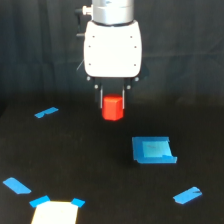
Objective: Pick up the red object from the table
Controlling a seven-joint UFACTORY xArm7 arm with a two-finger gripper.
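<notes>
The red object (112,108), a stubby red-orange block, sits between the two thin dark fingers of my gripper (112,104). The fingers stand close against its left and right sides, shut on it. The white gripper body hangs straight above it at the top centre of the exterior view. The block appears to hang a little above the black table (75,150), though whether its base still touches the surface I cannot tell.
A light-blue flat square piece (153,150) lies to the lower right of the block. Blue tape strips lie at the left (46,112), lower left (16,186) and lower right (187,195). A pale rectangular patch (55,213) with blue corners sits at the bottom edge.
</notes>
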